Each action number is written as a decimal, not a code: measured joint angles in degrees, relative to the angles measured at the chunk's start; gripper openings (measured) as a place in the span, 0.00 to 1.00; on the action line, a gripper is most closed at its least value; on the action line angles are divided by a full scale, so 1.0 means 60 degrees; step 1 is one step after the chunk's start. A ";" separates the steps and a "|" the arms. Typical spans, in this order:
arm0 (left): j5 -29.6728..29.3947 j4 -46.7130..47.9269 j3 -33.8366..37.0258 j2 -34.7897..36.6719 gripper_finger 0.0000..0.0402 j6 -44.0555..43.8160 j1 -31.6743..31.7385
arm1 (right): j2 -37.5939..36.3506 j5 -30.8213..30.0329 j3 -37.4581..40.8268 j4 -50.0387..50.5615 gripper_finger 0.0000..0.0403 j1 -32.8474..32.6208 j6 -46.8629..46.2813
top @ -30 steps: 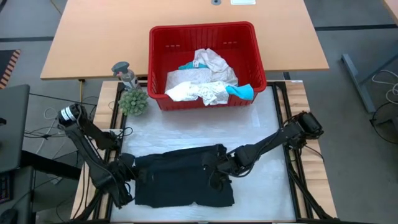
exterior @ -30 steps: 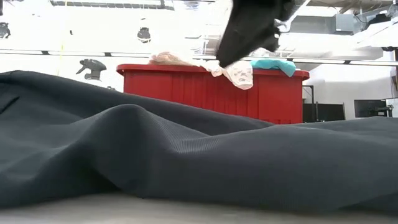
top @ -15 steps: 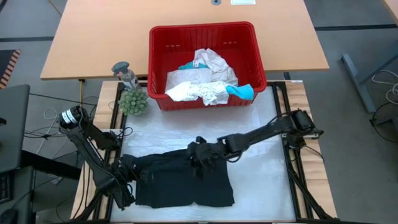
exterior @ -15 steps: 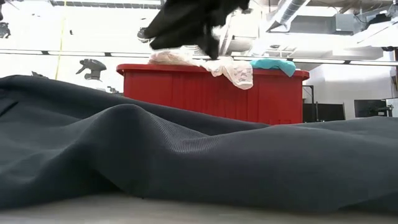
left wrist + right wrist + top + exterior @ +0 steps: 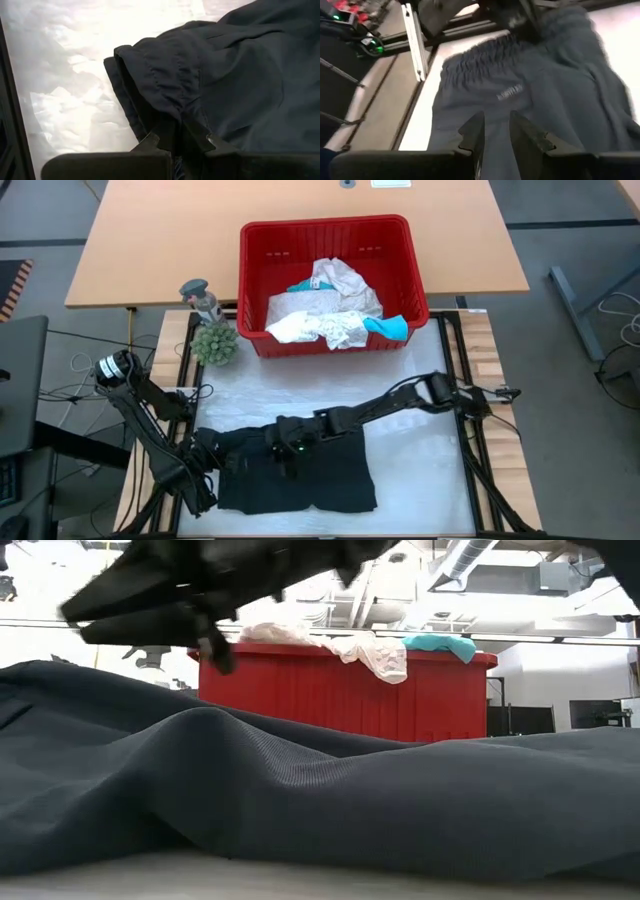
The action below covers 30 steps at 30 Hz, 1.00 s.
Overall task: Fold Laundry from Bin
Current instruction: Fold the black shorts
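Only the left fingers pinch the black cloth, lying in front of the red bin: left gripper at its edge, right gripper above mid-cloth. It looks soft and floppy; corners seem best to hold.

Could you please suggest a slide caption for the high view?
Both grippers work the black cloth garment on the table: left gripper pinching its edge, right gripper over its middle, red plastic bin behind.
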<state>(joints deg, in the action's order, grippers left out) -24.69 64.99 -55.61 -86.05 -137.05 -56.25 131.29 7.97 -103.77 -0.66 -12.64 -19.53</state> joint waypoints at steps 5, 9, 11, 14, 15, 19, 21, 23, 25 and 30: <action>-0.0003 -0.0010 0.0000 -0.0001 0.00 0.0042 0.0000 | 0.1238 0.0236 -0.1649 0.0488 0.29 0.0173 0.0022; -0.0032 -0.0065 0.0000 0.0015 0.00 0.0048 -0.0018 | 0.1995 0.0233 -0.2513 0.0983 0.29 0.0370 -0.0074; -0.0032 -0.0084 0.0000 0.0069 0.00 0.0055 -0.0031 | 0.2273 0.0242 -0.2814 0.1074 0.29 0.0509 -0.0320; -0.0038 -0.0084 0.0000 0.0255 0.00 0.0156 -0.0075 | 0.2411 0.0451 -0.2881 0.1359 0.29 0.0702 -0.0590; -0.0036 -0.0074 0.0000 0.0304 0.00 0.0196 -0.0089 | 0.2411 0.0446 -0.2829 0.1390 0.29 0.0738 -0.0627; -0.0025 -0.0036 0.0000 0.0573 0.00 0.0323 -0.0179 | 0.2407 0.0430 -0.2823 0.1850 0.29 0.0884 -0.0660; -0.0001 -0.0051 0.0000 0.0724 0.00 0.0333 -0.0244 | 0.2407 0.0430 -0.2820 0.2128 0.29 0.0965 -0.0667; -0.0007 -0.0079 0.0000 0.0970 0.00 0.0336 -0.0334 | 0.2403 0.0410 -0.2819 0.2402 0.29 0.1031 -0.0666; 0.0012 -0.0070 -0.0013 0.1219 0.00 0.0389 -0.0422 | 0.2396 0.0378 -0.2819 0.2633 0.29 0.1078 -0.0663; 0.0055 0.0032 -0.0157 0.1808 0.00 0.1204 -0.0573 | 0.2396 0.0371 -0.2819 0.2741 0.29 0.1148 -0.0668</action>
<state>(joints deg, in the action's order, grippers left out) -24.36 65.18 -56.55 -75.20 -129.82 -59.69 145.67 10.20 -120.68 15.79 -5.75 -23.54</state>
